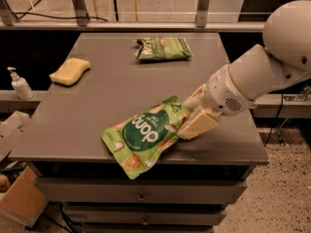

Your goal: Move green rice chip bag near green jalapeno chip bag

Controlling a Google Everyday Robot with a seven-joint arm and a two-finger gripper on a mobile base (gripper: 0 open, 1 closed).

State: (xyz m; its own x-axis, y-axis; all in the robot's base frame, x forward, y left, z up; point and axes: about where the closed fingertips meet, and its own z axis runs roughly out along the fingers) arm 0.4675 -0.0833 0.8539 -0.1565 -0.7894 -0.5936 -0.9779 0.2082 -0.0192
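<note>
The green rice chip bag [145, 138], a lime-green "dang" pouch, lies flat at the table's front edge, its lower corner hanging slightly over. My gripper [193, 113] is at the bag's upper right corner. One finger is above the corner and one finger [198, 124] is below it, closed in on the bag's edge. The green jalapeno chip bag [163, 48], smaller and duller green, lies flat at the far middle of the table, well apart from the pouch.
A yellow sponge [70, 71] lies at the table's left side. A soap dispenser [19, 84] stands on a ledge to the left. A cardboard box [19, 198] sits on the floor at lower left. A railing [146, 25] runs behind the grey table [97, 106].
</note>
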